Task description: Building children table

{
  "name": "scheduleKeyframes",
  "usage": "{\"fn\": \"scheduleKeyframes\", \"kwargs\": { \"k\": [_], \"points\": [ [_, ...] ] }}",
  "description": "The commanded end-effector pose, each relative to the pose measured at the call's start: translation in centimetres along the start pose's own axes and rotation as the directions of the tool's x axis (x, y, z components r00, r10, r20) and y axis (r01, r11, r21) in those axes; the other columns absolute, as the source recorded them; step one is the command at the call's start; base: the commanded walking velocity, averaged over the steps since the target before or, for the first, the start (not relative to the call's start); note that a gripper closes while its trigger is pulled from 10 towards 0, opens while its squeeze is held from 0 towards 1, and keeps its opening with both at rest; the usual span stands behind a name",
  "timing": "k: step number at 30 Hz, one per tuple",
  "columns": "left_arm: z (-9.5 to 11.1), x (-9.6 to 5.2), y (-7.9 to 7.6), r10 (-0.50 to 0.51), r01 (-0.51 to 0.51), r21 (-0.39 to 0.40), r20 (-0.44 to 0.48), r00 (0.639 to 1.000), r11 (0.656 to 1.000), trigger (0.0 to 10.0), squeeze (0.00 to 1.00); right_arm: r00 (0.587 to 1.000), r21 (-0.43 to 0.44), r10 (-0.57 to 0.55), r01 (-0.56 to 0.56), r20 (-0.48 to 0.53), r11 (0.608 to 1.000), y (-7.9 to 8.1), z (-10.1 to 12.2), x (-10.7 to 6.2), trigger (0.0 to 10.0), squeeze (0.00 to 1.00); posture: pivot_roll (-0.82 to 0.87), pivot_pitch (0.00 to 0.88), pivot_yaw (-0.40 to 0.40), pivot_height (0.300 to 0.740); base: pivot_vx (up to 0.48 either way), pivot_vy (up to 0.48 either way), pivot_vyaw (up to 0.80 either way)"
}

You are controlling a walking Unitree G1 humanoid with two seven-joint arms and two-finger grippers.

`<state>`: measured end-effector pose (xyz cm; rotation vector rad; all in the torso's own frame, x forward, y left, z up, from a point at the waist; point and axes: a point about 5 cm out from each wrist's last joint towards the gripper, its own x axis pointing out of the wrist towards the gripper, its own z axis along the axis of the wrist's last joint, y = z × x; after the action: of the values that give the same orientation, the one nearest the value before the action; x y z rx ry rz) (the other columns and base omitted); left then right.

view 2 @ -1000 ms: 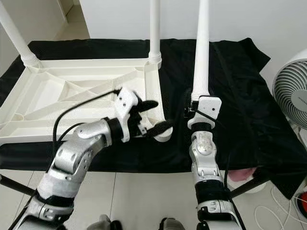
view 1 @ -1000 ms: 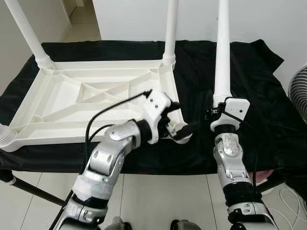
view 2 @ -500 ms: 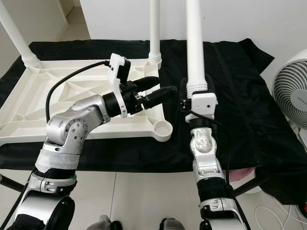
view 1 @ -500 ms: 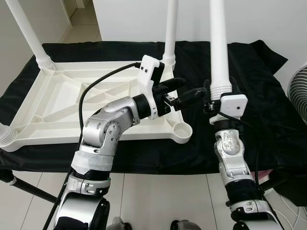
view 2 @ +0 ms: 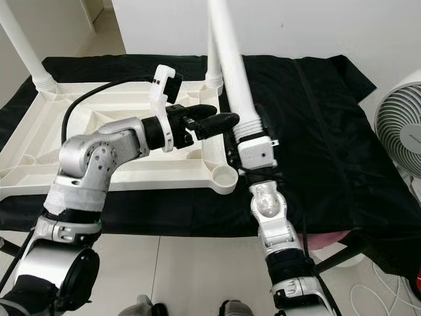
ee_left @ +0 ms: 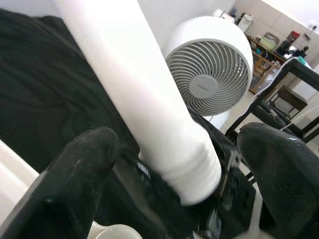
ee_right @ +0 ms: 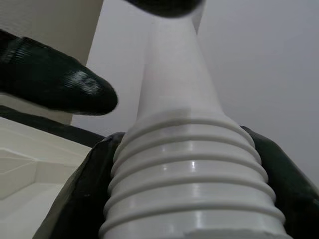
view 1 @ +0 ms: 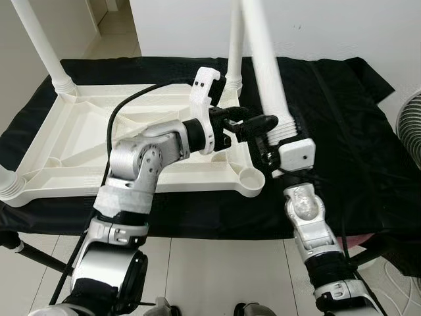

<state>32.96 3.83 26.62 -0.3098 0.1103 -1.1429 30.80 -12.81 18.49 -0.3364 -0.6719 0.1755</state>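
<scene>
The right end effector point(view 2: 253, 135), clamped on the loose table leg point(view 1: 266, 72), has tilted it leftward toward the empty corner socket point(view 1: 251, 178) of the upturned white table point(view 1: 99, 141); the left end effector point(view 1: 253, 123), fingers spread, is now nearing the leg, but seating is not close yet.

1 white tabletop point(view 1: 99, 141), 4 legs point(view 1: 266, 72), 1 fan point(view 2: 401, 131).

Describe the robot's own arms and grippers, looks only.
Both arms are silver metal with rounded joints. Each wrist carries a white boxy camera housing. The left gripper and right gripper have black, rounded fingers, slightly glossy. A black cable loops along the left arm to its wrist.
</scene>
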Motion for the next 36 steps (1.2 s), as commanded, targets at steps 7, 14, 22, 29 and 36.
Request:
{"fn": "scheduleKeyframes", "kwargs": {
  "k": [7, 14, 22, 29, 36],
  "points": [
    [1.1, 0.2, 1.3, 0.064, -0.064, -0.057, -0.009, 0.998, 0.996, 10.0, 0.00, 0.997, -0.007, 0.058, -0.058, 0.055, 0.998, 1.3, 0.9, -0.7, 10.0, 0.00, -0.12, 0.071, 0.076, 0.740, 0.000, 0.000, 0.00],
    [2.1, 0.1, 2.1, 0.084, -0.085, -0.098, -0.016, 0.996, 0.992, 10.0, 0.00, 0.994, -0.022, 0.097, -0.096, 0.056, 0.995, 2.1, 1.1, -1.9, 10.0, 0.00, -0.13, 0.060, 0.086, 0.740, 0.000, 0.000, 0.00],
    [3.9, -0.6, 3.5, 0.139, -0.140, -0.154, -0.014, 0.990, 0.978, 10.0, 0.00, 0.989, -0.079, 0.149, -0.146, 0.026, 0.986, 2.5, 0.7, -4.5, 10.0, 0.00, -0.13, 0.074, 0.102, 0.740, 0.000, 0.000, 0.00],
    [4.4, -0.9, 4.0, 0.156, -0.157, -0.172, -0.021, 0.988, 0.972, 10.0, 0.00, 0.986, -0.123, 0.168, -0.167, 0.002, 0.978, 2.3, 0.5, -5.8, 10.0, 0.00, -0.13, 0.079, 0.107, 0.740, 0.000, 0.000, 0.00],
    [4.4, -0.8, 3.9, 0.146, -0.144, -0.215, -0.007, 0.989, 0.966, 0.0, 0.00, 0.987, -0.141, 0.163, -0.160, 0.008, 0.977, 2.2, 0.6, -5.5, 10.0, 0.00, -0.13, 0.080, 0.101, 0.740, 0.000, 0.000, 0.00]
  ]
}}
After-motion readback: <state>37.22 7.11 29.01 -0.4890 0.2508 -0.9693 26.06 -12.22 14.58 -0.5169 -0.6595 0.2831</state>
